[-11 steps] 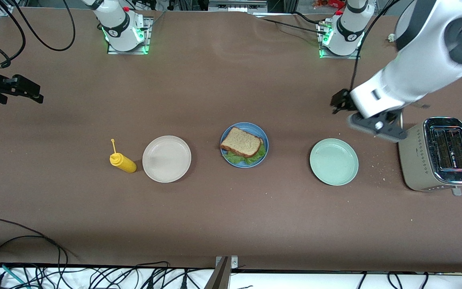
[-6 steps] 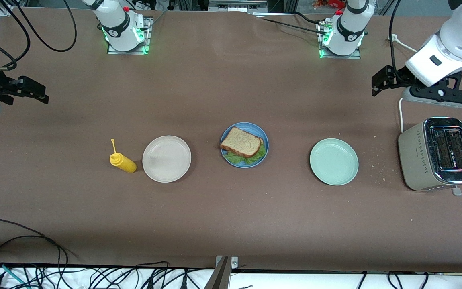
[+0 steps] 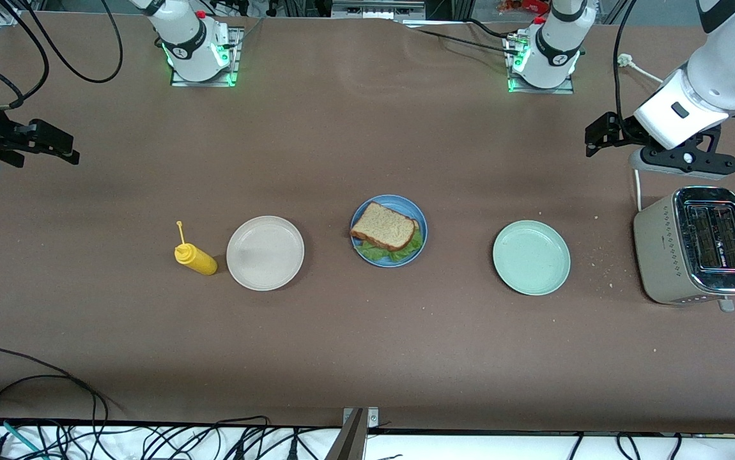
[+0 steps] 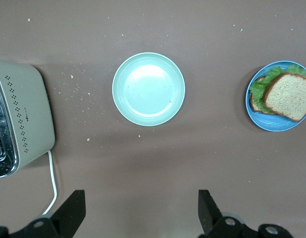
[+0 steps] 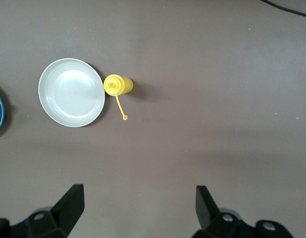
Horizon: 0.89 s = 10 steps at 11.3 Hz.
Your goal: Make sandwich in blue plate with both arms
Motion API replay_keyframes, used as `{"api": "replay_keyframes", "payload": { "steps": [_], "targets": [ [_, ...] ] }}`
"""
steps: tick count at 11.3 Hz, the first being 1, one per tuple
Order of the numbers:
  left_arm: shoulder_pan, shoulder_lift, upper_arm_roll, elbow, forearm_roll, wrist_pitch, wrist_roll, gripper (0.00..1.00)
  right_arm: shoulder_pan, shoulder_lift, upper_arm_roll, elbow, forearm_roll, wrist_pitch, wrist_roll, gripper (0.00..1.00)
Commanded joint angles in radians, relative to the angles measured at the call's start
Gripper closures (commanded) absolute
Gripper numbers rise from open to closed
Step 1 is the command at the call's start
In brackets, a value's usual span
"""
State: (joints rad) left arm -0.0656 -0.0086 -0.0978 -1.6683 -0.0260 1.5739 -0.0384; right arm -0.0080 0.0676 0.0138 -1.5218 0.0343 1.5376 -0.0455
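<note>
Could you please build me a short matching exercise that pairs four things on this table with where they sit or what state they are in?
Things:
1. sandwich
2. pale green plate
3. yellow squeeze bottle
4. toaster

Descriptions:
A. stands at the left arm's end of the table
B. lies on the blue plate
C. holds nothing, between the blue plate and the toaster
D. stands beside the beige plate, toward the right arm's end

Pairs: 1-B, 2-C, 3-D, 4-A
</note>
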Motion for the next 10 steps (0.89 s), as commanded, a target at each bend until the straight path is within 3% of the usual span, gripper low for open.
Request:
{"api": "replay_keyframes", "payload": {
  "steps": [1,10],
  "targets": [
    [-0.002,-0.008,0.001,-0.004,-0.002,-0.008,-0.015,0.0,0.0,0.008,-0.002,0.029,0.018,-0.027,0.009,0.0],
    [-0.003,-0.007,0.001,0.005,-0.002,-0.008,-0.015,0.0,-0.001,0.008,-0.002,0.029,0.018,-0.025,0.01,0.0]
  ]
}}
